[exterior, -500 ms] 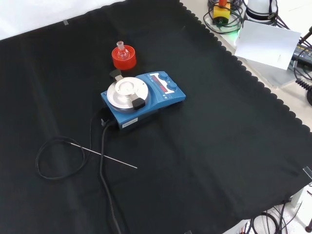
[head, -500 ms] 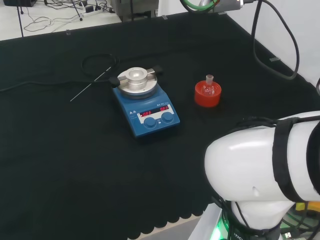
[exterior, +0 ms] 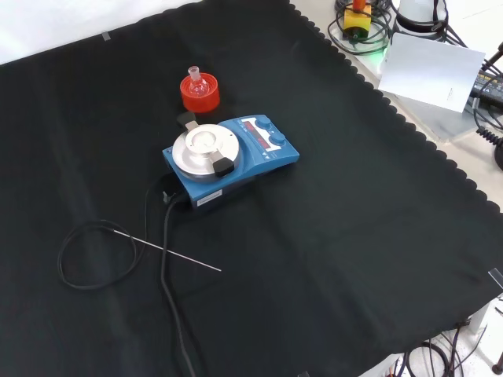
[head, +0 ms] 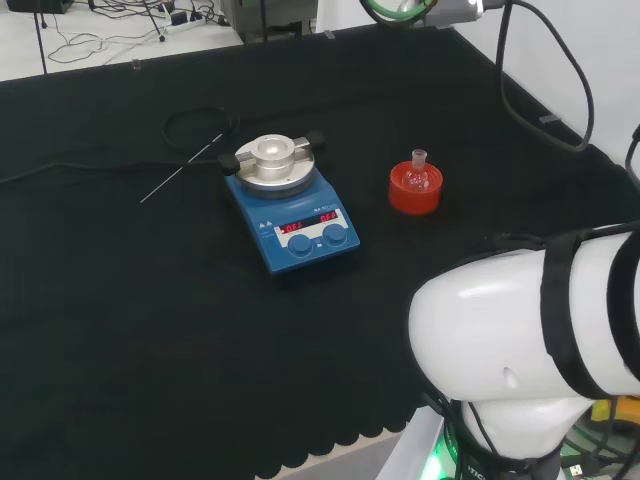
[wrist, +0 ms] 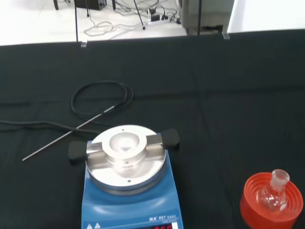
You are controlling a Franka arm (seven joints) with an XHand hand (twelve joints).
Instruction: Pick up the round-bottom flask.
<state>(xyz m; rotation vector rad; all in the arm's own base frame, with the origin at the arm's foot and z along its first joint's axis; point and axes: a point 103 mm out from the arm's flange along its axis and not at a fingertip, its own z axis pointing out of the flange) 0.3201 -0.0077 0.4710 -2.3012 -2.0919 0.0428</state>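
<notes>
A small clear round-bottom flask (head: 417, 174) (exterior: 197, 84) (wrist: 273, 194) stands upright, neck up, on a red ribbed ring stand (head: 414, 193) (exterior: 200, 96) (wrist: 271, 207). In the head view it sits on the black cloth to the right of a blue hotplate. Nothing touches the flask. The big white shape at the head view's lower right is the arm's own link (head: 530, 340).
A blue hotplate stirrer (head: 289, 208) (exterior: 230, 159) (wrist: 128, 191) with a round metal top stands beside the flask. Its black cable (exterior: 169, 267) and a thin metal probe (head: 180, 170) (exterior: 169, 251) (wrist: 71, 131) lie on the cloth beyond it. Off the cloth's edge lie cables and papers (exterior: 432, 67).
The arm's white link has shifted slightly at the head view's lower right. The flask, stand and hotplate have not moved.
</notes>
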